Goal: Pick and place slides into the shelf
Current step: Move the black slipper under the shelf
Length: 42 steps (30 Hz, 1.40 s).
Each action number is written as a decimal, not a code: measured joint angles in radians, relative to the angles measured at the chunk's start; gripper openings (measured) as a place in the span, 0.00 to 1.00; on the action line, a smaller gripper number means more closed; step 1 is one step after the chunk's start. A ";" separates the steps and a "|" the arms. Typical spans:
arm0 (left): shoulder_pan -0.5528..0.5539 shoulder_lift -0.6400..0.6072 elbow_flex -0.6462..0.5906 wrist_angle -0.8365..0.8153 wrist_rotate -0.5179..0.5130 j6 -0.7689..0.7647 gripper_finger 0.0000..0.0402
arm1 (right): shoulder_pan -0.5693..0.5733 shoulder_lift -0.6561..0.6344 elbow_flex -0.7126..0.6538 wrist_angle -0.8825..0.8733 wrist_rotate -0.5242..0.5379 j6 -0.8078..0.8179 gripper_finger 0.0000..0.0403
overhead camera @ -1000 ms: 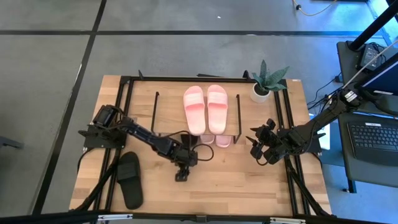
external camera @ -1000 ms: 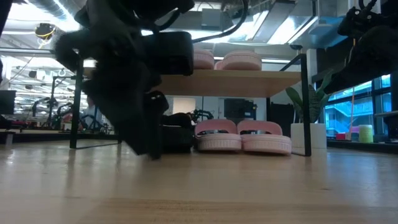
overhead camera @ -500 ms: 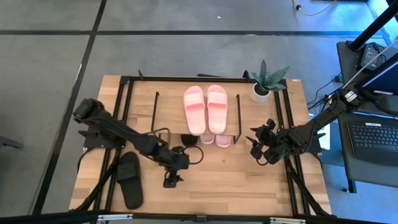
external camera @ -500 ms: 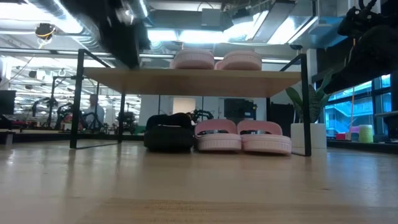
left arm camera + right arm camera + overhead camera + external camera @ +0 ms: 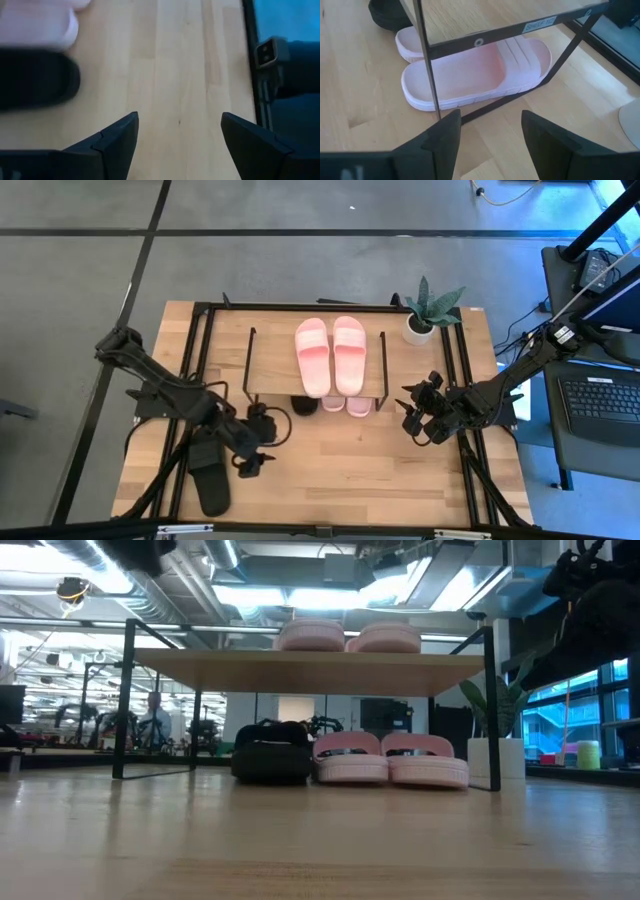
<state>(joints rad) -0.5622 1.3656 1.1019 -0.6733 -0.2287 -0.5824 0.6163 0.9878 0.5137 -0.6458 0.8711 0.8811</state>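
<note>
The shelf (image 5: 315, 365) carries a light pink pair of slides (image 5: 330, 355) on its top board. Under it a black slide (image 5: 272, 755) and two pink slides (image 5: 390, 760) rest sole-down on the table. Another black slide (image 5: 210, 470) lies sole-down at the near left. My left gripper (image 5: 245, 468) hangs open above the table just right of that slide; its wrist view shows a black slide (image 5: 35, 80) ahead of the open fingers. My right gripper (image 5: 415, 420) waits open at the shelf's right end, facing a pink slide (image 5: 475, 70).
A potted plant (image 5: 425, 320) stands at the shelf's far right corner. Black frame rails (image 5: 465, 380) run along the table's left and right sides. Bare wood (image 5: 350, 470) lies in front of the shelf. A desk with a keyboard (image 5: 600, 405) stands beyond the table's right edge.
My left gripper has pulled back from the shelf's front, rising and swinging toward the table's left edge, out of the low view, its fingers staying open. The black slide under the shelf has stayed where it was.
</note>
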 joint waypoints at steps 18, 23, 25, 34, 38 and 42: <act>-0.115 -0.005 0.000 -0.041 0.106 -0.076 0.68 | 0.000 0.000 0.000 0.019 0.004 0.005 0.52; -0.122 -0.005 0.000 -0.029 0.108 -0.218 0.68 | 0.000 0.000 0.000 0.021 0.047 0.005 0.52; -0.130 -0.005 0.000 -0.030 0.103 -0.270 0.68 | 0.000 0.000 0.000 0.021 0.058 0.005 0.52; -0.204 0.002 0.000 -0.185 0.002 -0.484 0.68 | 0.000 0.000 0.000 0.037 0.063 0.005 0.52; -0.249 0.008 0.000 -0.280 0.002 -0.673 0.68 | 0.000 0.000 0.000 0.037 0.061 0.005 0.52; -0.285 0.044 0.000 -0.359 0.017 -0.775 0.68 | 0.000 0.000 0.000 0.037 0.060 0.005 0.52</act>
<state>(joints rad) -0.8469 1.4093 1.1021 -1.0328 -0.2114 -1.3570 0.6158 0.9878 0.5137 -0.6091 0.9309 0.8856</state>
